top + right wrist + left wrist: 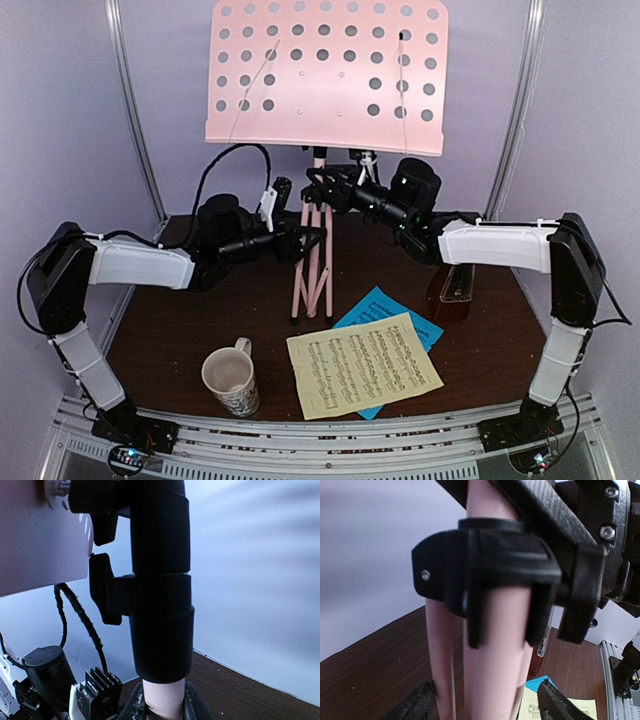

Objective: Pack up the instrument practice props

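The music stand (330,75) was seen upright at the back of the table (170,330). Its pole (495,645) was gripped by the right gripper (165,696) just below a black collar (160,630); the left gripper (486,689) was held spread wide around the pole lower down.

Soft, even light from overhead: the pink music stand (327,75) glows bright, nearly washed out, while the dark tabletop (180,330) soaks it up with little glare. The top view is sharp, its frame poles (130,110) leaning in at the edges. Up close the left wrist view smears the black clamp (485,570) into blur, and in the right wrist view the black collar (160,595) sits near-silhouette against a pale, glowing wall (260,580).
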{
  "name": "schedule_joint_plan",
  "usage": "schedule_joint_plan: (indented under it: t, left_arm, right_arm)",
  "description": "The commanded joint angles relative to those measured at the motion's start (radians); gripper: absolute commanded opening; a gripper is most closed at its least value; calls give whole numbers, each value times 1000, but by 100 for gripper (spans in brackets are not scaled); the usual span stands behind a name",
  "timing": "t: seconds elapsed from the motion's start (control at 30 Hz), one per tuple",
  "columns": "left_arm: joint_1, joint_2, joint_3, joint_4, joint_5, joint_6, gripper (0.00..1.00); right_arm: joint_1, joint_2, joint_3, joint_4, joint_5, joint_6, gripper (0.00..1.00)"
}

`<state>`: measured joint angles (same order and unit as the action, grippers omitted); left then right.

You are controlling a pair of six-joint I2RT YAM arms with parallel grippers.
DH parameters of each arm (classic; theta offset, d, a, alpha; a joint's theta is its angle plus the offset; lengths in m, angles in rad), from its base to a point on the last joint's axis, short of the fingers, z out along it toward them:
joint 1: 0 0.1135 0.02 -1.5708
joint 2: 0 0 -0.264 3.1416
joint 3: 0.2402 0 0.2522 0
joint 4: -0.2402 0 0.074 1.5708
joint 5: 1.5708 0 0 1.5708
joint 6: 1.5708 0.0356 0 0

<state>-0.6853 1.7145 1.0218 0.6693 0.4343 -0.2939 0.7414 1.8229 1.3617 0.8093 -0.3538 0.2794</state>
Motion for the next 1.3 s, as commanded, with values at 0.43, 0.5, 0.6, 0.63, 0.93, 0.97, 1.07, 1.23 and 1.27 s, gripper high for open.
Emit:
schedule_joint_plan:
  t: [0.43,0.5,0.6,0.63,0.93,0.97,1.07,1.23,1.27]
  left_arm:
    - [-99,187,140,27,-308,38,75]
    - [-105,196,149,23,-333,28,66]
    - [-105,201,154,20,-365,10,48]
    - [-106,203,156,16,-367,9,44]
    - [-106,111,181,-97,-401,116,5]
    - [-106,95,183,-119,-404,145,0]
    - [-106,41,184,-179,-406,204,0]
    - [-95,-33,178,-260,-366,266,0]
    - [-91,-43,178,-275,-360,268,0]
  right_arm:
    - [34,-107,-8,77,126,2,0]
    - [36,-115,-20,80,146,0,0]
    - [40,-130,-44,102,181,2,0]
    - [42,-135,-53,111,192,3,0]
    - [44,-160,-66,99,362,24,0]
    - [45,-160,-65,93,380,25,0]
    - [44,-163,-73,82,421,23,6]
    - [43,-171,-128,106,455,17,40]
    - [43,-172,-139,110,456,17,46]
